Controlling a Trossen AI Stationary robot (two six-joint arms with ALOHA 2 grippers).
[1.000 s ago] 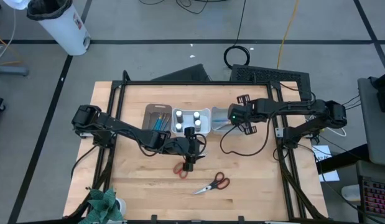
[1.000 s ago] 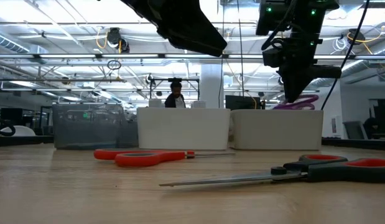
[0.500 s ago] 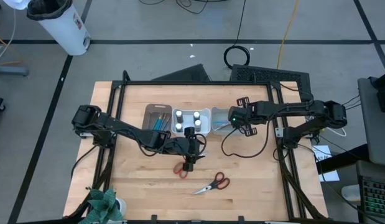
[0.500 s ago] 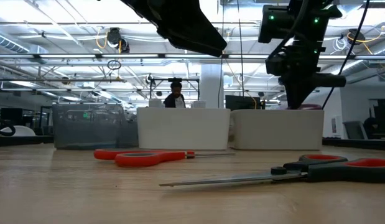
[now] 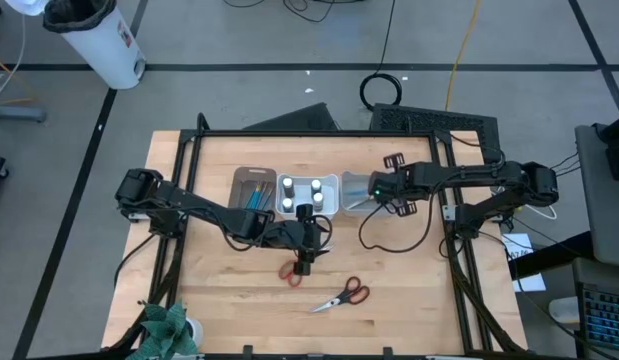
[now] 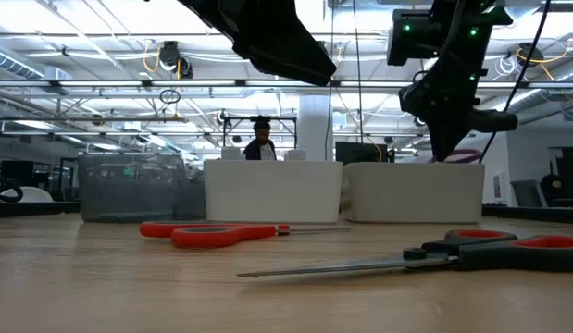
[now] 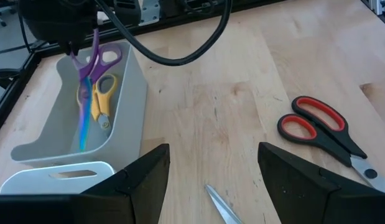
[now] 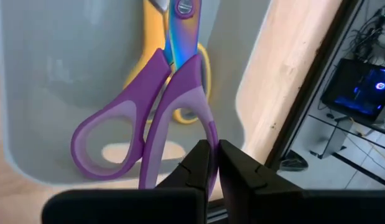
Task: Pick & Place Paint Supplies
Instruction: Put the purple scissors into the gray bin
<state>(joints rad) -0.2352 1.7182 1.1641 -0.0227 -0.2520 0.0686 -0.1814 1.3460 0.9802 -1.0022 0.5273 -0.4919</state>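
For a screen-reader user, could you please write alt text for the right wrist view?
The right pincer, shut, grips one handle of the purple scissors and holds them inside a grey bin. Yellow scissors lie in the bin behind them, and the wooden table edge shows beside the bin.

three bins (image 5: 294, 192) stood side by side on the table (image 5: 409, 300). bottles (image 5: 302, 188) sat in the middle bin, scissors (image 7: 97, 78) in the right one (image 7: 127, 99). two more scissors (image 5: 289, 271) (image 5: 342, 295) lay before the bins, apart.
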